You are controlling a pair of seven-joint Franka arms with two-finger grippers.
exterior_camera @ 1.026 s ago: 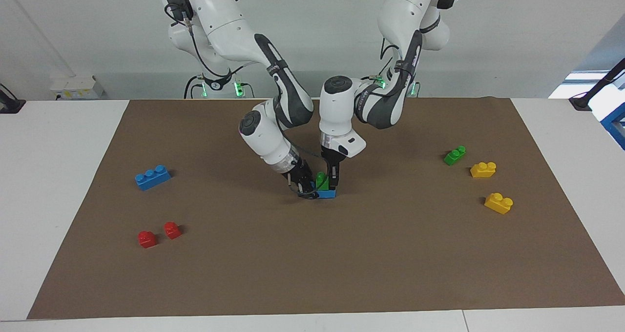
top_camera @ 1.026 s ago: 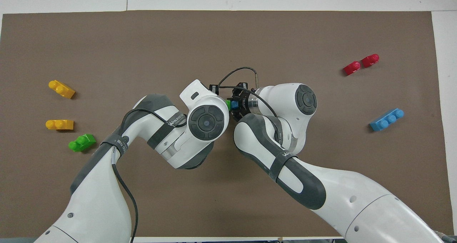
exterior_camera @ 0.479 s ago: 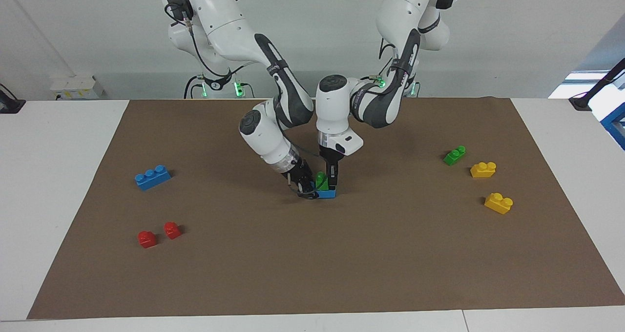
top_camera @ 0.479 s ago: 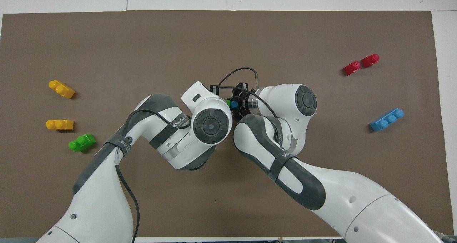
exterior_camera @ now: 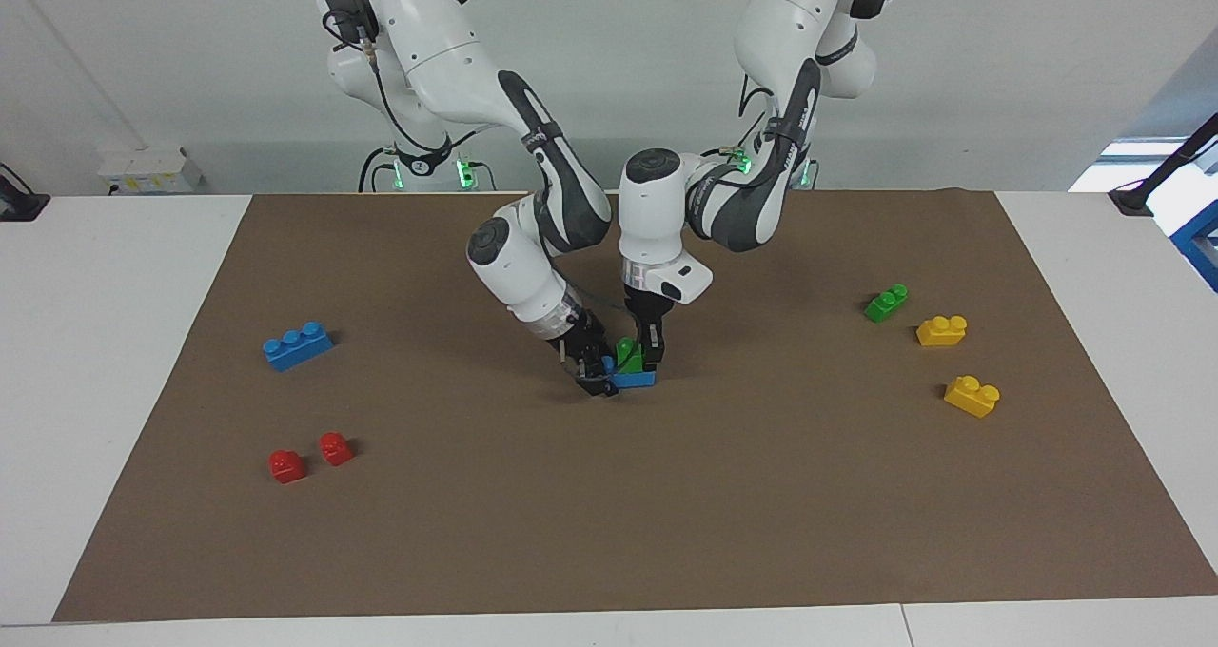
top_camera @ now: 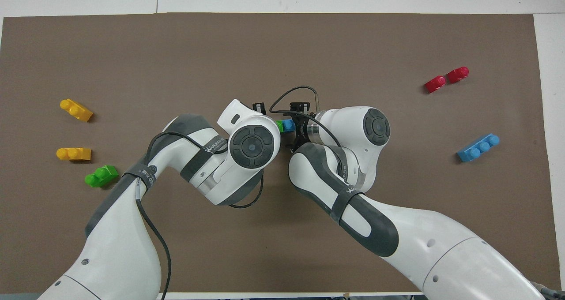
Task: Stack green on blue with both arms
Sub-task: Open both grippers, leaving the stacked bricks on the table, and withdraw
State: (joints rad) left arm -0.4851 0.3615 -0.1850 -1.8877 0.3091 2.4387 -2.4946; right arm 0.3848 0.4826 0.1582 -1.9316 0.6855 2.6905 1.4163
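Note:
The green brick (exterior_camera: 625, 351) sits on the blue brick (exterior_camera: 634, 378) at the middle of the brown mat. My left gripper (exterior_camera: 651, 353) comes straight down and is shut on the green brick. My right gripper (exterior_camera: 597, 378) reaches in at a slant from the right arm's end and is opening at the end of the blue brick. In the overhead view only slivers of the green brick (top_camera: 279, 125) and the blue brick (top_camera: 288, 125) show between the two wrists. My left gripper's fingers are hidden under its wrist there.
A second blue brick (exterior_camera: 297, 345) and two red bricks (exterior_camera: 286, 465) lie toward the right arm's end. A twin green brick (exterior_camera: 886, 302) and two yellow bricks (exterior_camera: 941, 330) (exterior_camera: 972, 396) lie toward the left arm's end. All rest on the brown mat (exterior_camera: 609, 533).
Both grippers have shifted slightly away from the robots with the bricks between them. My left wrist rose a little, then came back down. The loose bricks have not moved.

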